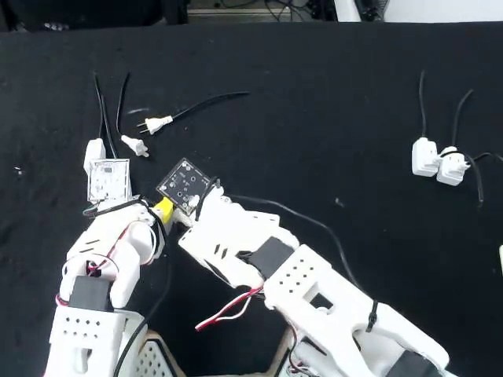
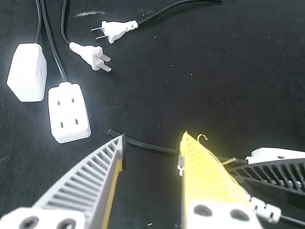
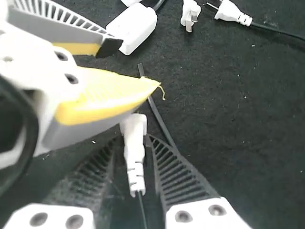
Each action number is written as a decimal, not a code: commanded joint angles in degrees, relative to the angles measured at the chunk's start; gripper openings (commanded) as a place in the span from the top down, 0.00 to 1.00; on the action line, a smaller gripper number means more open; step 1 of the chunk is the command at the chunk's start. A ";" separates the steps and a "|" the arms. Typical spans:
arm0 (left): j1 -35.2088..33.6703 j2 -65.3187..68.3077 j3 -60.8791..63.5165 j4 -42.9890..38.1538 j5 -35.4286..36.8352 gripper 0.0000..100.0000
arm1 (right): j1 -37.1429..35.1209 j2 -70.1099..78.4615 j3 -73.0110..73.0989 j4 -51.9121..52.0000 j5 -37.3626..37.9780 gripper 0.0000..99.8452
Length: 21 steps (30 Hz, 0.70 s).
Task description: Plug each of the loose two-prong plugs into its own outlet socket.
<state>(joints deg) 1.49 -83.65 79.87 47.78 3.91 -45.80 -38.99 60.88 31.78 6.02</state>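
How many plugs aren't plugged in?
3. Two white two-prong plugs lie on the black table near the white outlet sockets; a third plug sits in the right gripper. The arms may hide more.

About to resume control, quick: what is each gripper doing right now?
Left gripper: jaws open, holding nothing.
Right gripper: jaws closed on a white two-prong plug.

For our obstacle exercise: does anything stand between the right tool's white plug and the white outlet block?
Yes: a yellow finger of the left tool lies ahead of the white two-prong plug, between it and the white plastic outlet block.
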 commanded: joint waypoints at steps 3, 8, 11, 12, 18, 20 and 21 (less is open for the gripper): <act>0.40 0.26 0.57 0.09 -0.70 0.80 | -0.26 -2.86 -0.57 -3.34 -1.93 0.99; 0.40 0.26 0.92 0.09 -0.70 0.80 | 1.93 -2.86 -0.92 -3.34 -4.22 0.99; 0.40 0.26 0.92 0.09 -0.70 0.80 | 1.85 -2.86 -0.92 -3.34 -4.22 0.99; 0.40 0.26 0.92 0.09 -0.70 0.80 | 1.93 -2.86 -0.92 -3.34 -4.31 0.99; 0.40 0.26 0.84 1.14 -0.70 0.80 | 2.11 -2.86 -1.01 -3.52 -4.57 0.99; 0.40 0.26 0.84 1.58 -0.70 0.80 | 2.11 -2.86 -0.66 -4.92 -5.63 0.99; 0.40 0.26 0.84 1.67 -0.70 0.80 | 2.20 -2.86 -0.57 -5.27 -6.59 0.99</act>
<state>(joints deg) 1.49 -83.74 80.48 48.04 3.91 -45.80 -38.90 61.58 30.37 1.45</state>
